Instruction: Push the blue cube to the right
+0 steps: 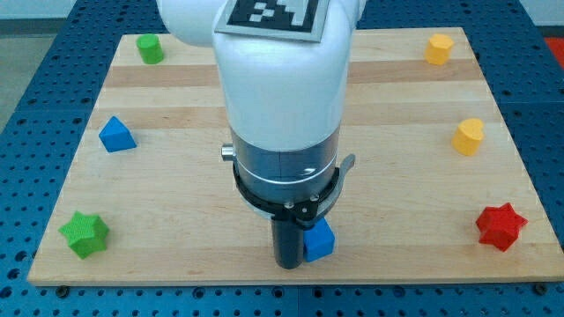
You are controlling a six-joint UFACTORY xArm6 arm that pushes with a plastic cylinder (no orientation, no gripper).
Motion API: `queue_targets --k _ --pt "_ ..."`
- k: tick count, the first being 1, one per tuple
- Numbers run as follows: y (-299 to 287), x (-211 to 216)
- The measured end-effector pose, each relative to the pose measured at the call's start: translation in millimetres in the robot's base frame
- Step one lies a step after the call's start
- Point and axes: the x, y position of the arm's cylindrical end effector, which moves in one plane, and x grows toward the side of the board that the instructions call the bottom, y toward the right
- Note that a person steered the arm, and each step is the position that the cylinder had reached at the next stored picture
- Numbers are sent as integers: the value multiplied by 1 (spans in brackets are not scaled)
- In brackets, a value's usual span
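The blue cube sits near the view's bottom edge of the wooden board, just right of centre. My rod comes down from the white and grey arm that fills the middle of the view. My tip is directly against the cube's left side, touching it or nearly so. The arm's body hides part of the cube's top left corner.
A blue triangular block lies at the left. A green star is at the bottom left, a green block at the top left. Two yellow blocks are at the right, a red star at the bottom right.
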Motion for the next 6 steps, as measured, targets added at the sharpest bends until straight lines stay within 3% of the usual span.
queue_targets --k 4,6 --pt "8 -43" --pt "9 -15"
